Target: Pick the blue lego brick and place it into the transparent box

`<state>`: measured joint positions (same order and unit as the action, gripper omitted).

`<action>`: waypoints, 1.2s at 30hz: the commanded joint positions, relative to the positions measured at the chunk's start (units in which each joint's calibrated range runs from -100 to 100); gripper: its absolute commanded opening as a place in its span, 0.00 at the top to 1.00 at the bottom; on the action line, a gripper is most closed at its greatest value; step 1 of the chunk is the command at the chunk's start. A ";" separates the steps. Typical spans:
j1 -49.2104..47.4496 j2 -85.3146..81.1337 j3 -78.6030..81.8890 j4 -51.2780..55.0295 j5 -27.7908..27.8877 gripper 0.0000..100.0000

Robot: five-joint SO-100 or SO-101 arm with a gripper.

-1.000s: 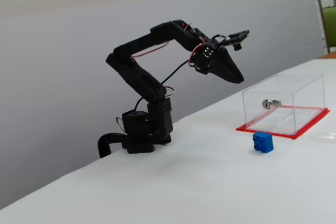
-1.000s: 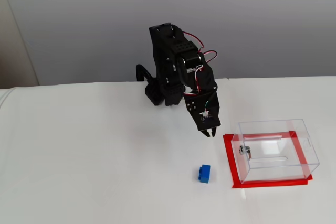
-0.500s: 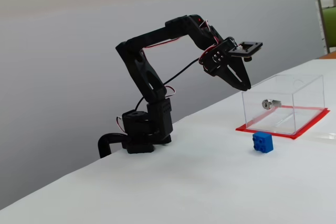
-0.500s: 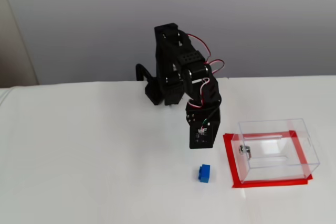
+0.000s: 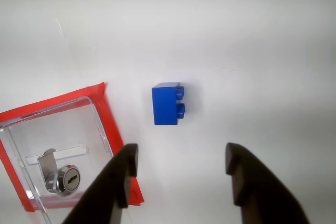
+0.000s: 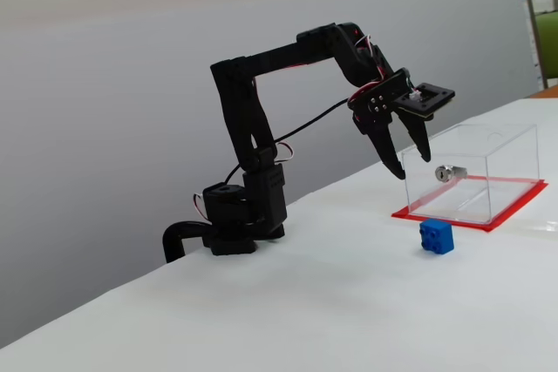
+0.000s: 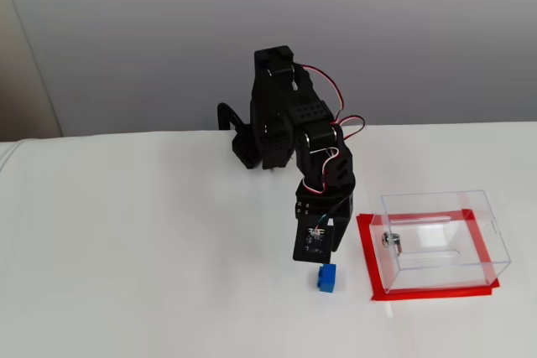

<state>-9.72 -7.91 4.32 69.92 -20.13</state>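
- My gripper [image 5: 178, 174] is partly open and empty, hanging above the desk [image 7: 151, 241].
- In the wrist view the brick [image 5: 168, 104] lies on the desk at 12 o'clock from the fingertips, untouched.
- The box [image 5: 50, 150] sits at 9 o'clock, just beside the brick.

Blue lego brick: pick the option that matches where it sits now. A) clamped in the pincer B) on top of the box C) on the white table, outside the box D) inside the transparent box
C: the blue lego brick lies on the table beside the transparent box, with the open pincer hovering above it, not touching.
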 commanded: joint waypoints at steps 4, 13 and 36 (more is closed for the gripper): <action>0.30 3.20 -4.23 0.05 -1.01 0.80; -1.33 8.54 -6.22 -0.65 -1.90 0.80; -4.07 20.59 -12.01 -0.73 -2.84 0.75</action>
<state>-13.78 12.90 -3.97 69.92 -22.47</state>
